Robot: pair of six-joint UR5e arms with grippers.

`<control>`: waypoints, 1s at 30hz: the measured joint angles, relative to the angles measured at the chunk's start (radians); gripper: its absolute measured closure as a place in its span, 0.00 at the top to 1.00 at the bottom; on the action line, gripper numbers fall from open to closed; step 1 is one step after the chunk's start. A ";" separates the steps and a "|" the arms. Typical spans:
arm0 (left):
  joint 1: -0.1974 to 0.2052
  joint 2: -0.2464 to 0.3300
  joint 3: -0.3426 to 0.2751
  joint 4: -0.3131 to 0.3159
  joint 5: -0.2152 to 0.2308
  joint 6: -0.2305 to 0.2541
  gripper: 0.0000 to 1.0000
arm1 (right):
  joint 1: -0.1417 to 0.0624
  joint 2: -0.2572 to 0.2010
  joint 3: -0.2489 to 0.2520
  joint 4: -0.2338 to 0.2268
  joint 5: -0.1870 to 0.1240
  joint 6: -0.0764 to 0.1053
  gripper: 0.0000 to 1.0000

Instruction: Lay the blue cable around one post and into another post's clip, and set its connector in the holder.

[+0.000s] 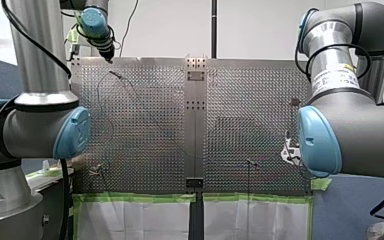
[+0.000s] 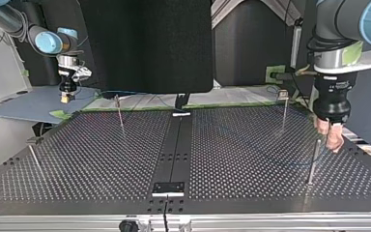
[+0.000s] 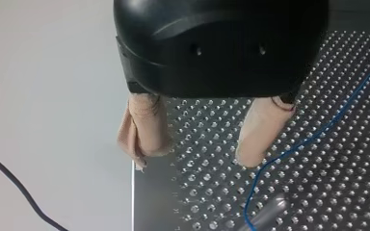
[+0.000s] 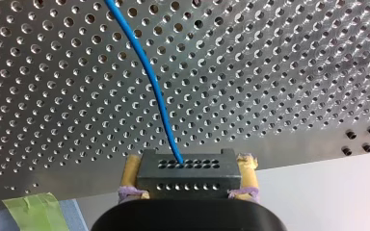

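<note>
The blue cable (image 4: 147, 62) goes out from the top face of the connector (image 4: 189, 185) and runs ahead of my right gripper (image 4: 190, 163), with its long axis away from me over the perforated table (image 4: 270, 72), bending a little to one side. It is 1 cable and 1 connector, a dark block with 2 rows of small holes. My right gripper is clenched on this connector, 1 yellow pad (image 4: 131, 166) on each side of it. The connector is at the table's edge, just off the plate, near a piece of green tape (image 4: 33, 209).

In the left wrist view the same cable (image 3: 318, 132) lies on the plate just beside 1 of my 2 beige pads (image 3: 144, 130) and curves toward a metal post (image 3: 267, 214). My left gripper (image 3: 192, 161) is released and nothing is between its fingers. 1 finger hangs at the plate's edge, the other over the holes.

In the top view I count 4 thin upright posts (image 2: 120, 113), well apart from each other. The post with a clip (image 2: 283, 108) is far, at the view's right. My left gripper (image 2: 332, 137) is near the table's right edge, just beside the near right post (image 2: 314, 162). My right gripper (image 2: 67, 96) is past the far left corner. A wide perforated surface lies between the posts, with a dark middle strip (image 2: 174, 145).
</note>
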 joint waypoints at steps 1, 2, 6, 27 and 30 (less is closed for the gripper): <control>0.000 0.000 0.000 0.004 0.000 0.002 1.00 | 0.000 0.000 0.000 0.000 0.000 0.000 0.00; 0.000 0.000 0.000 0.006 0.000 0.003 1.00 | 0.000 0.000 0.000 0.000 0.000 0.000 0.00; 0.000 -0.001 0.000 0.011 0.000 0.004 1.00 | 0.000 0.000 0.000 0.000 0.000 0.000 0.00; 0.000 -0.001 0.000 0.010 0.000 0.002 1.00 | 0.000 0.000 0.000 0.000 0.000 0.002 0.00; 0.000 0.000 0.000 0.010 0.001 0.002 1.00 | -0.001 0.000 0.000 0.000 0.000 0.002 0.00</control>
